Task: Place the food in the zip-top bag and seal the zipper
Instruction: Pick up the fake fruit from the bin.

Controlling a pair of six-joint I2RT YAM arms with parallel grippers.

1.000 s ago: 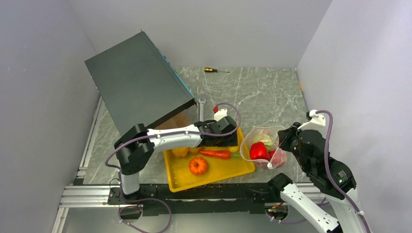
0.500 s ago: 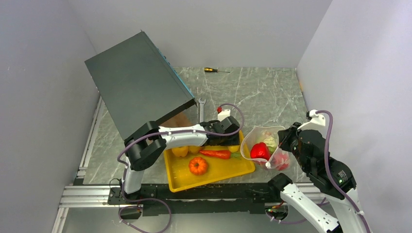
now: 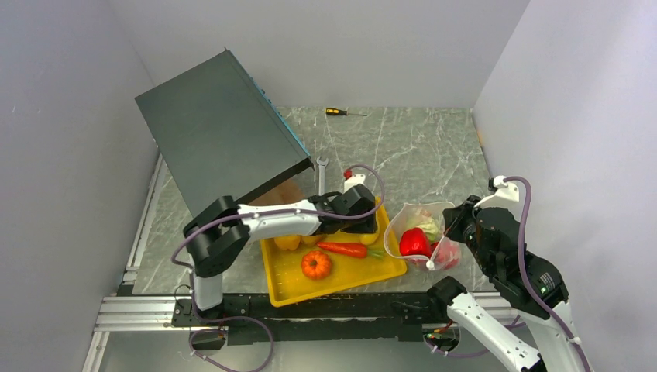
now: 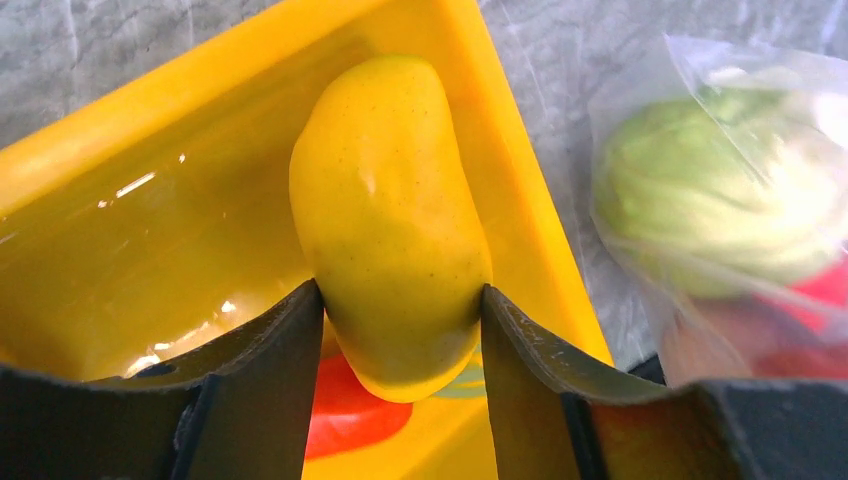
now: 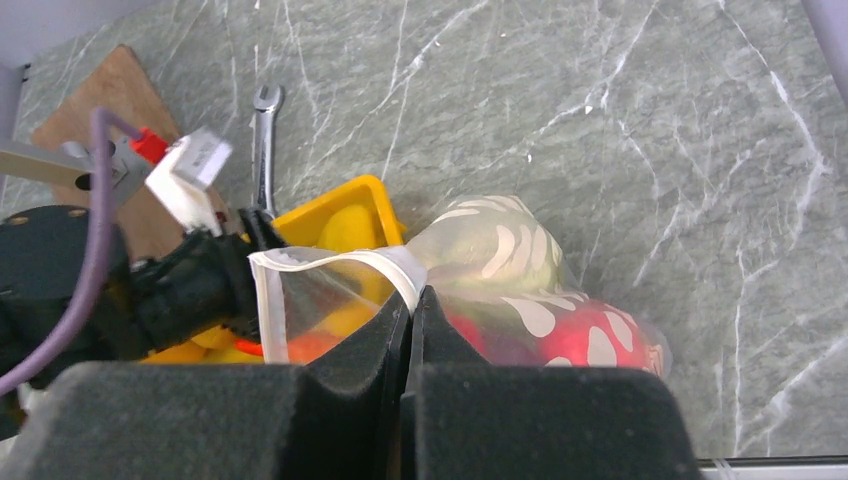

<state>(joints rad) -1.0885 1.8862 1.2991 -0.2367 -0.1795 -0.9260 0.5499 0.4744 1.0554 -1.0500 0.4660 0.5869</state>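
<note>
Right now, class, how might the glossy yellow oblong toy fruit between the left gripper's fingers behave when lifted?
The yellow toy fruit may slip: shiny skin, curved sides against the left gripper's fingers. Undented there, it seems rigid; released, it could roll.

Glossy plastic tray (image 4: 150, 110), smooth yellow fruit (image 4: 390, 220), soft clear plastic bag (image 5: 490, 250), marbled stone-look table (image 5: 600, 120).

Plain pale walls (image 3: 325, 46); grey marbled tabletop (image 3: 418, 147); dark tilted panel (image 3: 217, 124)

Robot lab test cell: plain white walls (image 3: 77, 116) around a marble-look worktop (image 3: 418, 147), arms (image 3: 271, 221) bolted to a metal rail (image 3: 139, 314), screwdriver (image 3: 335, 112) and wrench (image 3: 322, 167) nearby
</note>
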